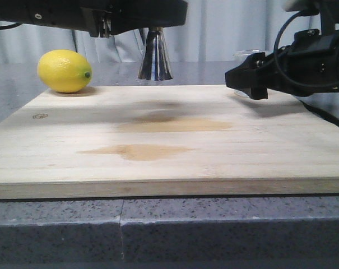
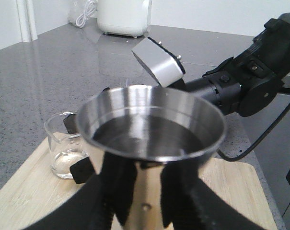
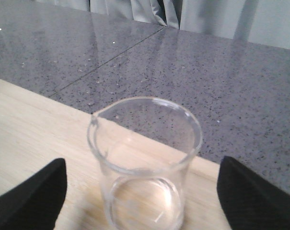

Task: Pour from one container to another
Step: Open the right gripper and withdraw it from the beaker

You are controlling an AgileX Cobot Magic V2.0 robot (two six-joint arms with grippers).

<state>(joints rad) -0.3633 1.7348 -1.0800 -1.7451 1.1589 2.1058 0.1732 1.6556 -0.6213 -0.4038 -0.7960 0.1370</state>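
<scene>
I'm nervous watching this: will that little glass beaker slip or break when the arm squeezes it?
The beaker looks thin-walled, clear glass, so probably fragile and slick. It seems empty, so likely light. Standing upright near the board's far edge, between the right tool's open fingers, a nudge might tip it.

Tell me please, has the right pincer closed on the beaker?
No: in the right wrist view the beaker stands on the board between the right pincer's fingers, both clear of the glass.

A pale wooden board point(image 1: 169, 140) lies on a speckled grey stone counter point(image 1: 158, 224), which has a seam running through its front edge. Behind the counter hang light grey curtains point(image 1: 225, 28) (soft, even daylight). On the counter well beyond the board stands a white appliance point(image 2: 123, 17), a coiled white cable point(image 2: 85, 12) beside it.
</scene>
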